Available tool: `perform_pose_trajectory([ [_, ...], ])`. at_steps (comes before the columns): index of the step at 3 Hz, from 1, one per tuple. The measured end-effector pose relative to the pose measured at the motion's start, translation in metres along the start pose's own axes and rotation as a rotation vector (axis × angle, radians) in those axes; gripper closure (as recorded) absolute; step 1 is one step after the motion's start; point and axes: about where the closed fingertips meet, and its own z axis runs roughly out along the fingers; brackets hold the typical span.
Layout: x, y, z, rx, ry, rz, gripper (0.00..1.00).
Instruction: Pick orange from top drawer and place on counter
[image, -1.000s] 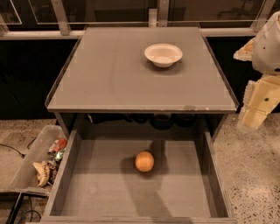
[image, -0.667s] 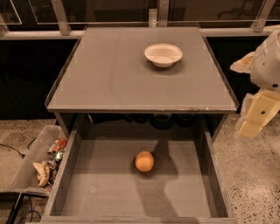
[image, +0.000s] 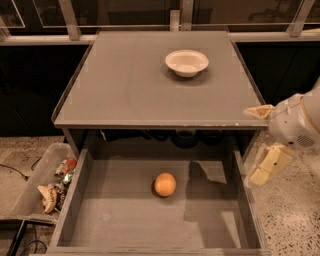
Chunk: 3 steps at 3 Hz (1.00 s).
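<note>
The orange (image: 165, 184) lies on the bare grey floor of the open top drawer (image: 125, 220), near its middle. The counter (image: 140, 80) spreads above the drawer and carries a white bowl (image: 186, 62) at its back right. My gripper (image: 251, 146) hangs at the right, just outside the drawer's right wall and level with the counter's front corner. Its two pale fingers are apart, one fingertip (image: 256, 112) by the counter edge and the other lower down over the drawer wall. It holds nothing. The orange is well to its left and lower.
A clear plastic bin of litter (image: 47, 187) stands on the floor left of the drawer. Speckled stone floor (image: 295, 215) lies to the right, under my arm. Dark windows and a pale rail (image: 150, 37) run behind the counter.
My gripper and arm have come down and to the left, from beside the counter's right edge to the drawer's right wall. The orange and the bowl have not moved.
</note>
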Motion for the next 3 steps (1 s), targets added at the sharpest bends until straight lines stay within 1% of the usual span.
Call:
perform_pose_trajectory([
  [1, 0.0131, 0.0014, 0.0419, -0.004, -0.045, 0.015, 0.0],
  [2, 0.0136, -0.0005, 0.0444, 0.005, -0.045, 0.016, 0.0],
  [3, 0.0103, 0.0007, 0.0444, 0.006, -0.03, 0.01, 0.0],
])
